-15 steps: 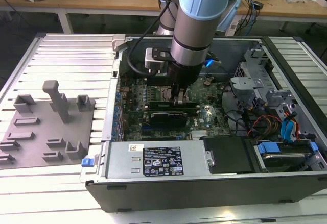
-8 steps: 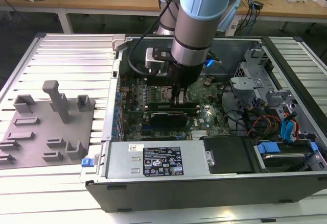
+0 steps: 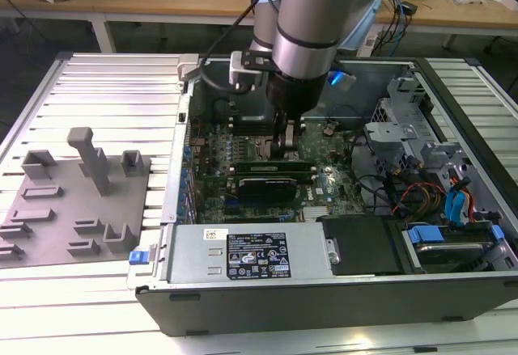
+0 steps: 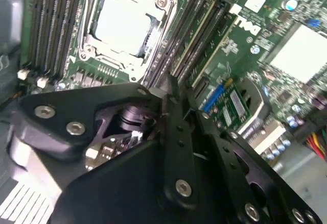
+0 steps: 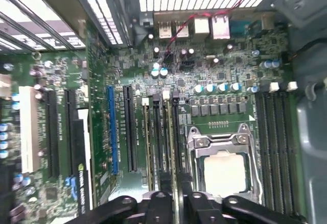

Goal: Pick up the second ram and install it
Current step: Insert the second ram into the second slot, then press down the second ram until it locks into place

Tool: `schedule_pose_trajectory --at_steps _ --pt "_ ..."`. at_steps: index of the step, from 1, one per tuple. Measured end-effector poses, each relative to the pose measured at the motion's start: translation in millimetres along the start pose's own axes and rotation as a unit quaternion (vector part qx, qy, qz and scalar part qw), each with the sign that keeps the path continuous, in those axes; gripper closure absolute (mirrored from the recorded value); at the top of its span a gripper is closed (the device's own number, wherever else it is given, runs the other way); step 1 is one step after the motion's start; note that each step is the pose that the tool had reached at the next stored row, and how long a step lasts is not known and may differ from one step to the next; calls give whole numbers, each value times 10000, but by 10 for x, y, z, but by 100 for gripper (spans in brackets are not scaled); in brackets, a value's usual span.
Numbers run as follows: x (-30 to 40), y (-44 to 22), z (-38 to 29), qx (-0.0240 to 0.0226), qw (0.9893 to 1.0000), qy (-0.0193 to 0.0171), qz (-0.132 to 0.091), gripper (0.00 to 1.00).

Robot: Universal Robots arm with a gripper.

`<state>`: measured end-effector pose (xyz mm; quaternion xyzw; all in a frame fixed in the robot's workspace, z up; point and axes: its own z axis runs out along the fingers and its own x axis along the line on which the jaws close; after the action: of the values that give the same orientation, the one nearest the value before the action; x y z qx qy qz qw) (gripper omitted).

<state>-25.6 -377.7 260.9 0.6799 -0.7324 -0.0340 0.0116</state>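
Fingers point(image 3: 286, 146) have let go of the second ram point(image 3: 270, 163), which stands edge-up in the motherboard point(image 3: 324, 185) slots beside the CPU socket point(image 5: 225, 165).

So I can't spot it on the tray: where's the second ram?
In both wrist views the second ram stands in the slots beside the CPU socket, under the gripper.

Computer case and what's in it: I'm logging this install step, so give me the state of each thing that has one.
Computer case: lying flat, side panel off, motherboard exposed.
CPU socket: metal frame down over the chip, no cooler on it.
Second ram: standing on edge in a slot beside the CPU socket, gripper right over it.
Gripper: down inside the case at the memory slots.
Grey fixture blocks: nothing resting in them.
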Motion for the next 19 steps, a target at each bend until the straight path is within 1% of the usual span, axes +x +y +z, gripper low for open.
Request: schedule_pose_trajectory --at_steps 1,2,3,4,11,12,14,15,18,19 --pt "-11 4 -32 3 10000 26 2 87" --pt "-19 8 -65 7 10000 56 3 87" --pt "-23 11 -90 9 10000 68 4 87" --pt "-26 14 -122 12 10000 83 5 89" --pt "-26 14 -127 13 10000 84 5 89" --pt "-27 -4 -124 12 10000 85 5 89" --pt "-37 -166 -73 4 10000 85 5 89" --pt "-41 -234 -39 1 10000 85 5 89" --pt "-48 -332 16 -4 10000 85 5 89" --pt "-49 -354 32 -5 10000 85 5 89"
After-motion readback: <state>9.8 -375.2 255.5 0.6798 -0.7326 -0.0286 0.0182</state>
